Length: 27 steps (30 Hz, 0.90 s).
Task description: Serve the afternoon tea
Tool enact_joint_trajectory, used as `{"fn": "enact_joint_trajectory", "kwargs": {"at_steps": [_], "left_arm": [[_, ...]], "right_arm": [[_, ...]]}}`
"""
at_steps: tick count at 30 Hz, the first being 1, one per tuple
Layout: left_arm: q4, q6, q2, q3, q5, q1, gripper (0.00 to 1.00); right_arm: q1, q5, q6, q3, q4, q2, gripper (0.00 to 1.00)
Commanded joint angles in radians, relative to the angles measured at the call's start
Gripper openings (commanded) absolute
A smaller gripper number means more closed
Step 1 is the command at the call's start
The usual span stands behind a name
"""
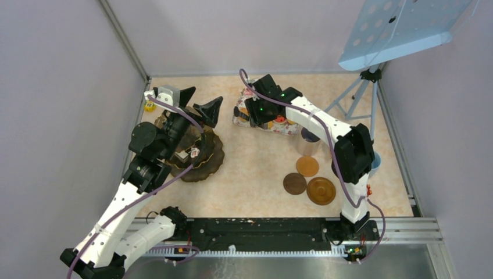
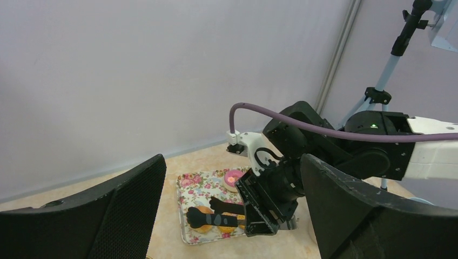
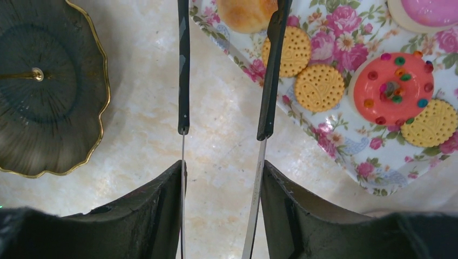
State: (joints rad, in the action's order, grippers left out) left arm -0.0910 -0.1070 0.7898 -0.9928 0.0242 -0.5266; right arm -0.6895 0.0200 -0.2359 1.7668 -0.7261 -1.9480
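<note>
The rose tray (image 3: pixel 345 135) holds round orange biscuits (image 3: pixel 319 87), a red cake (image 3: pixel 391 86), a pink cake (image 3: pixel 432 11) and a golden bun (image 3: pixel 246 13). My right gripper (image 3: pixel 221 167) holds the black tongs (image 3: pixel 183 65), whose spread arms reach over the tray's near corner by the bun. In the top view my right gripper (image 1: pixel 256 113) hovers over the tray (image 1: pixel 285 129). My left gripper (image 1: pixel 204 100) is open and empty, raised above a dark scalloped stand (image 1: pixel 203 160). A lilac mug (image 1: pixel 307 140) stands beside the tray. A light-blue mug (image 1: pixel 375 160) is mostly hidden behind the right arm. The white cup is out of view.
Three round brown saucers (image 1: pixel 321 190) lie at front right. A blue perforated panel on a tripod (image 1: pixel 360 93) stands at back right. A small yellow object (image 1: pixel 149 106) sits by the left wall. Walls close three sides.
</note>
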Motion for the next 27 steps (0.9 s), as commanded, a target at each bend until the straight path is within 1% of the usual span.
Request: {"fn": "enact_joint_trajectory", "kwargs": {"at_steps": [1, 8, 12, 15, 19, 23, 26, 27], "left_arm": [[-0.042, -0.004, 0.0, 0.003, 0.008, -0.006, 0.99], [-0.042, -0.003, 0.0, 0.003, 0.01, -0.005, 0.99], [-0.042, -0.002, 0.0, 0.003, 0.008, -0.006, 0.99], [-0.042, -0.002, 0.0, 0.003, 0.01, -0.005, 0.99], [-0.042, -0.003, 0.002, 0.003, 0.005, -0.005, 0.99], [-0.042, -0.003, 0.001, 0.003, 0.009, -0.006, 0.99], [-0.042, -0.003, 0.001, 0.003, 0.008, -0.005, 0.99], [-0.042, -0.002, 0.001, 0.003, 0.007, -0.006, 0.99]], "right_arm": [[0.001, -0.041, 0.075, 0.121, -0.067, -0.069, 0.5], [-0.011, -0.095, 0.132, 0.231, -0.126, -0.145, 0.5], [-0.025, -0.109, 0.147, 0.265, -0.145, -0.185, 0.51], [-0.042, -0.158, 0.156, 0.303, -0.178, -0.223, 0.49], [-0.057, -0.164, 0.164, 0.353, -0.208, -0.259, 0.48], [-0.067, -0.207, 0.164, 0.373, -0.218, -0.261, 0.39], [-0.067, -0.23, 0.144, 0.32, -0.176, -0.21, 0.24], [-0.067, -0.237, 0.14, 0.277, -0.137, -0.174, 0.22]]}}
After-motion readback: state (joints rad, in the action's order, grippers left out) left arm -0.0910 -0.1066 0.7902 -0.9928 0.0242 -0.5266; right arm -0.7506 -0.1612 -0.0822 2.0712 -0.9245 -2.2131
